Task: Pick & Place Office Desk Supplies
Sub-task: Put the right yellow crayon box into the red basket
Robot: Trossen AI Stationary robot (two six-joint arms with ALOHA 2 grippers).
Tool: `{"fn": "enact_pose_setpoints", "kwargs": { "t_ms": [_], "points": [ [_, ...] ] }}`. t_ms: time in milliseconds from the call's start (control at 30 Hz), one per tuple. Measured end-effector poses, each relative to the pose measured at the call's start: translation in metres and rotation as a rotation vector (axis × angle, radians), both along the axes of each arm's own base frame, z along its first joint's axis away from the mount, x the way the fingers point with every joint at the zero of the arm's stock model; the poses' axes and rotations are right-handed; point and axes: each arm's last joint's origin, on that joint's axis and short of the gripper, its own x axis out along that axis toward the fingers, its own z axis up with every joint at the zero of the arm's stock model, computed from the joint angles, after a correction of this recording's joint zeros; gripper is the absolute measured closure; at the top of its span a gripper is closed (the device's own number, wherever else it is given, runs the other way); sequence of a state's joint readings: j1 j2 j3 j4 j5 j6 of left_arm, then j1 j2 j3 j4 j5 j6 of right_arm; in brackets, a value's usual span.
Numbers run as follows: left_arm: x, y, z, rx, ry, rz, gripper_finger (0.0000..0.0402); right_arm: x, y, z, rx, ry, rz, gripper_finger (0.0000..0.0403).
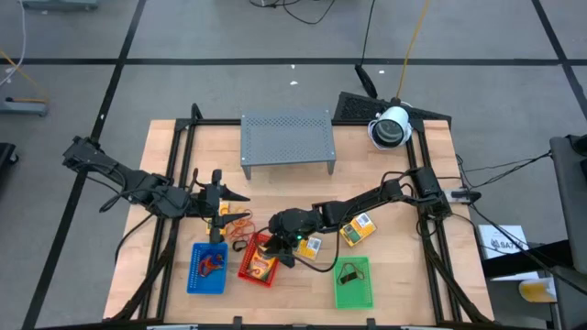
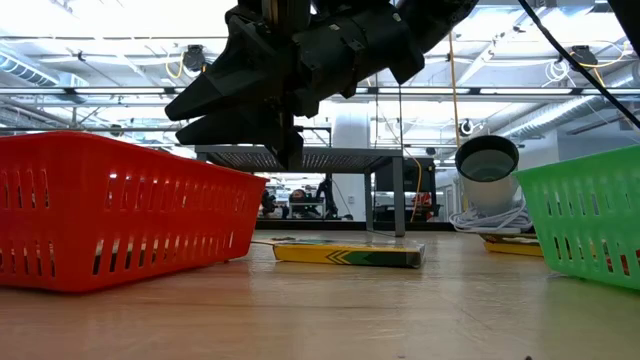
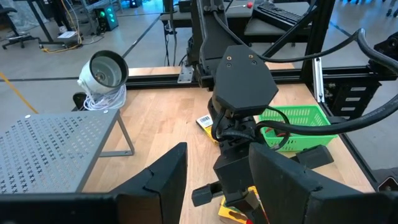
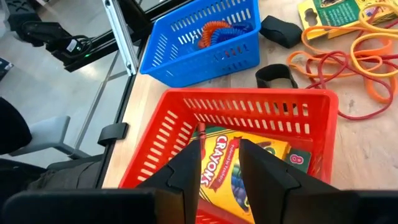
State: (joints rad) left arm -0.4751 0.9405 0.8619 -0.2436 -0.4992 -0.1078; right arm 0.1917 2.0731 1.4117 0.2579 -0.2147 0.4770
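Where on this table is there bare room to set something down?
Bare wood lies left of the grey rack, and between the rack and the lamp. It is crowded around the red tray, where the right gripper hovers beside rubber bands and packets.

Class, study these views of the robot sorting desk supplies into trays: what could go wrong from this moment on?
1. The right gripper hangs above the red tray over the crayon packet; reaching down could snag the rim.
2. Loose rubber bands sprawl beside that tray; a passing arm might drag them.
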Motion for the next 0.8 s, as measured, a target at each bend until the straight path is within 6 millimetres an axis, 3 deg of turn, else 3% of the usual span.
{"fn": "enact_pose_setpoints", "kwargs": {
  "t_ms": [200,367,800],
  "points": [
    [0.000,0.000,0.000,0.000,0.001,0.000,0.0220,0.000,-0.004,0.001,-0.038,-0.012,0.013,0.0300],
    [0.000,0.000,0.000,0.006,0.001,-0.001,0.0220,-0.005,-0.010,0.014,-0.096,-0.011,0.038,0.0300],
    [0.000,0.000,0.000,0.020,0.002,-0.005,0.0220,-0.053,-0.036,0.062,-0.350,0.165,0.168,0.0303]
  ]
}}
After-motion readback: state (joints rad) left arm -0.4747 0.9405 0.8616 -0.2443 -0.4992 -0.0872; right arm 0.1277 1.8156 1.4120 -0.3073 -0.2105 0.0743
